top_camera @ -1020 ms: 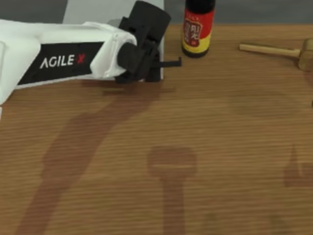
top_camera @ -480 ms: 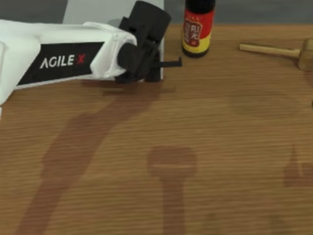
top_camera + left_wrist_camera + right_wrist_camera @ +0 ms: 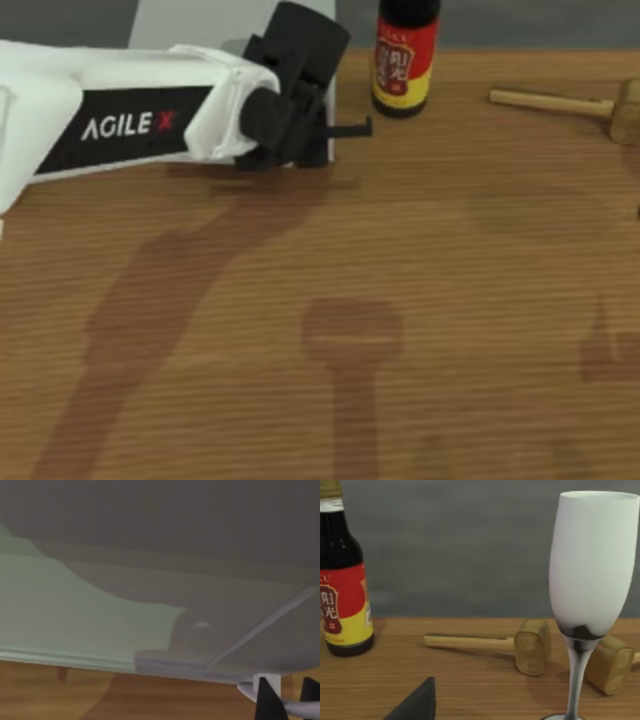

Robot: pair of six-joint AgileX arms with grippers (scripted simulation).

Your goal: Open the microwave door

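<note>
Sauce bottle (image 3: 342,575), wooden mallet (image 3: 515,644), white stemmed glass (image 3: 592,575) on table (image 3: 470,690).

Rendered tabletop, kitchen-themed test bench rather than a lived-in room. Wood-grain table (image 3: 420,300), flat grey backdrop. Far edge: white microwave (image 3: 200,20), dark sauce bottle (image 3: 405,60). Far right: wooden mallet (image 3: 560,103). White stemmed glass (image 3: 590,565) near it.

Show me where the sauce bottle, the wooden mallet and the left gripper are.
sauce bottle (image 3: 405,62), top view, on its red label.
wooden mallet (image 3: 548,102), top view, on its handle.
left gripper (image 3: 345,128), top view, by the fingertips, at the microwave front.
</note>
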